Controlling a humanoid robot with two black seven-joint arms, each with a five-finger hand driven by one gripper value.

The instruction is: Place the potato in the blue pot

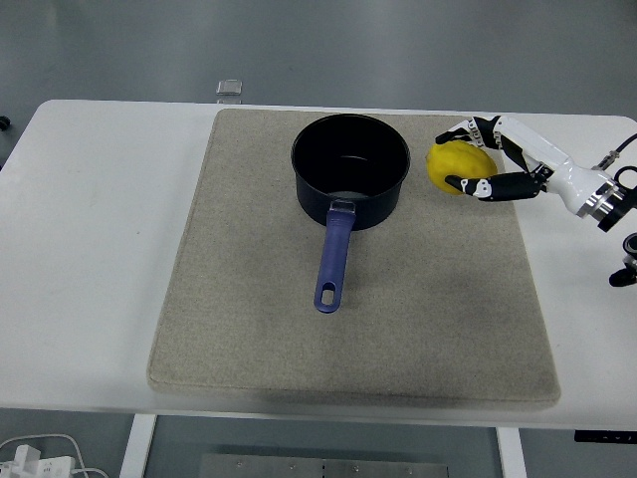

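Note:
A yellow potato [458, 165] is held in my right hand [466, 159], lifted above the beige mat to the right of the pot. The hand's fingers [485, 186] curl around the potato from above and below. The blue pot [350, 169] stands at the mat's upper middle, dark inside and with nothing in it, its blue handle [333, 261] pointing toward the near edge. The potato hangs level with the pot's rim, a short gap to its right. My left arm is out of view.
The beige mat [249, 299] covers most of the white table [90, 249]. A small grey block [230, 89] sits at the table's far edge. Cables [40, 453] lie on the floor at bottom left.

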